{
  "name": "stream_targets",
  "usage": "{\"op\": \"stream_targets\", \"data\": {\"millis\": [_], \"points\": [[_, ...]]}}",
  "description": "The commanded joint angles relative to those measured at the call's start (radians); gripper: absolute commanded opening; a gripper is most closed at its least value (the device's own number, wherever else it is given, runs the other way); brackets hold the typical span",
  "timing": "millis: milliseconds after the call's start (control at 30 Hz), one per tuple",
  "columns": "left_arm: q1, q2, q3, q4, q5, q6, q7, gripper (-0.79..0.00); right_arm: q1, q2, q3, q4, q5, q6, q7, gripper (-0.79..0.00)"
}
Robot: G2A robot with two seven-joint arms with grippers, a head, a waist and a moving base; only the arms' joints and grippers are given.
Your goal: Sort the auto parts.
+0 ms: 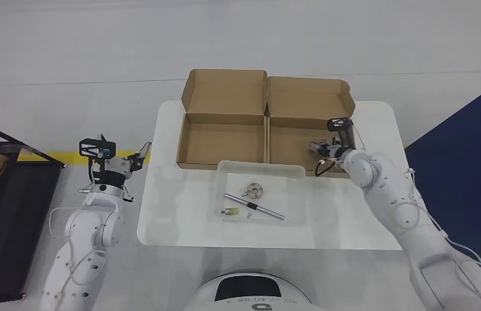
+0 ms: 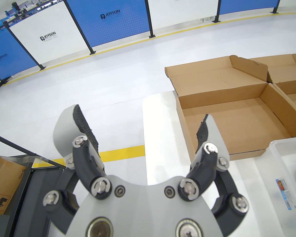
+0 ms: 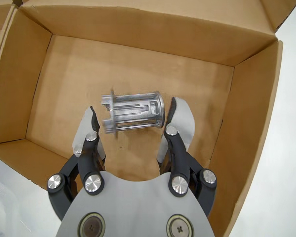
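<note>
Evidently the sorting is sitting at a drop-off step. Nearest, the clear tray (image 1: 294,167) is resting on the white counter (image 1: 178,202) and is holding four parts not yet sorted: a round flanged piece (image 1: 254,188), a slim rod (image 1: 257,207), a small brass-yellow fitting and a small bolt (image 1: 231,211). To the left, off the counter's edge, the left pincer (image 2: 141,114) is hanging spread and carrying nothing.

A little farther, inside the right cardboard box (image 3: 251,94), the right pincer (image 3: 132,110) is standing spread wider than the ribbed metal cylinder (image 3: 138,115); the cylinder is lying crosswise between the fingers with one end blurred, so it is probably dropping or settling on the box floor rather than being pinched. The left cardboard box (image 1: 222,144) is standing open just beside it.

The next move, as I am judging it, is calling for the right arm to rise straight up clear of the box walls, then cross to the tray for another part, choosing its box by kind.

As for writing, a small printed sticker (image 2: 285,194) is lying in the tray, too small to read; farthest, blue and white partition panels (image 2: 108,23) are carrying a printed logo, which I am leaving unread.
</note>
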Motion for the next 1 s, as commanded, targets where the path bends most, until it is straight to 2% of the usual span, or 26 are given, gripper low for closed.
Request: {"op": "stream_targets", "data": {"millis": [0, 67, 167, 367, 500, 600, 967], "points": [[0.000, 0.000, 0.000, 0.000, 0.000, 0.000, 0.000, 0.000, -0.005, 0.002, 0.010, -0.007, 0.000, -0.007, 0.000, 0.000], [0.000, 0.000, 0.000, 0.000, 0.000, 0.000, 0.000, 0.000, -0.011, 0.005, 0.027, -0.020, 0.009, -0.018, -0.004, 0.000], [0.000, 0.000, 0.000, 0.000, 0.000, 0.000, 0.000, 0.000, -0.038, 0.014, 0.073, -0.064, 0.053, -0.086, -0.040, 0.000], [0.000, 0.000, 0.000, 0.000, 0.000, 0.000, 0.000, 0.000, -0.171, 0.055, 0.219, -0.285, 0.138, -0.351, -0.131, 0.000], [0.000, 0.000, 0.000, 0.000, 0.000, 0.000, 0.000, 0.000, -0.259, 0.074, 0.264, -0.449, 0.131, -0.454, -0.080, 0.000], [0.000, 0.000, 0.000, 0.000, 0.000, 0.000, 0.000, 0.000, -0.296, 0.079, 0.257, -0.530, 0.175, -0.533, -0.016, 0.000], [0.000, 0.000, 0.000, 0.000, 0.000, 0.000, 0.000, 0.000, -0.298, 0.080, 0.255, -0.537, 0.193, -0.546, 0.002, 0.000]]}}
